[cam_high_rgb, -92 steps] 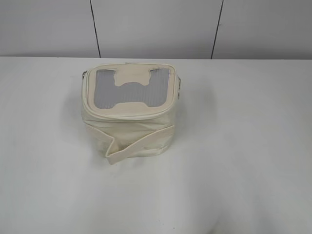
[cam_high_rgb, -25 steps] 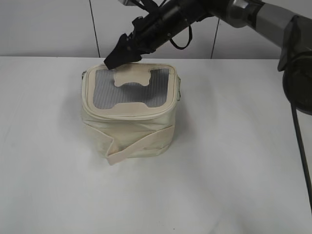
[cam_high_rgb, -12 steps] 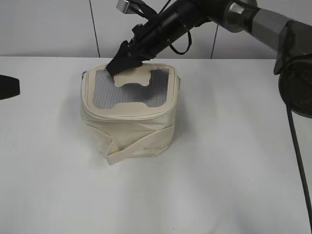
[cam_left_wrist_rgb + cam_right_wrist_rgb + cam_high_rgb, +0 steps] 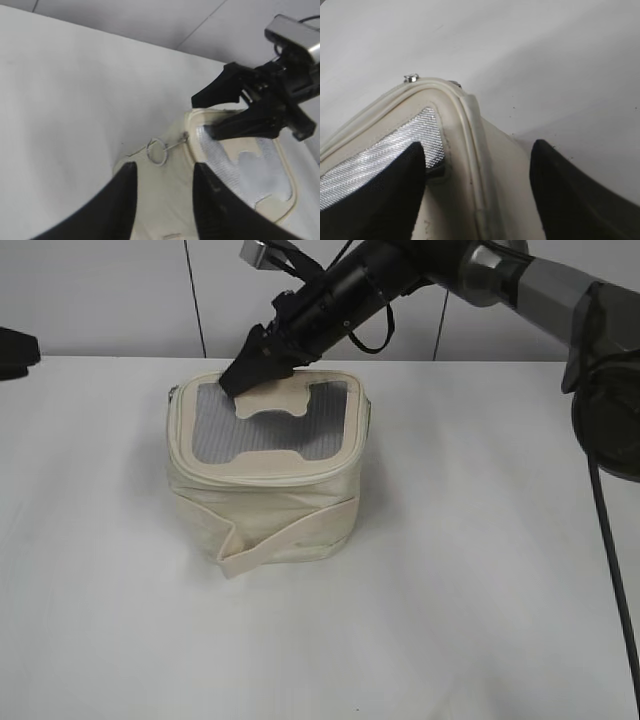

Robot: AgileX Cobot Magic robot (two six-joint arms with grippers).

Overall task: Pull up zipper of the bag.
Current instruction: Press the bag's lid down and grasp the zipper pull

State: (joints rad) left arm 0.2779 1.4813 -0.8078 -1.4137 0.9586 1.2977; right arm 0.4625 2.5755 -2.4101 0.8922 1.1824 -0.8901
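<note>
The cream bag stands on the white table, grey mesh top up. My right gripper reaches across to the bag's far left top corner. In the right wrist view it is open and straddles the rim: one finger over the mesh, the other outside the bag's wall. A small silver slider of the zipper sits at the rim corner ahead of it. My left gripper is open and empty to the left of the bag. A round metal ring pull lies beyond its fingertips. In the exterior view it shows at the left edge.
The white table stretches round the bag. A grey panelled wall stands behind it. The cream strap folds across the bag's front. The right arm spans the back of the scene.
The right gripper has come down onto the bag's far top corner and now holds still. The left gripper's dark tip at the left edge has come into view.
</note>
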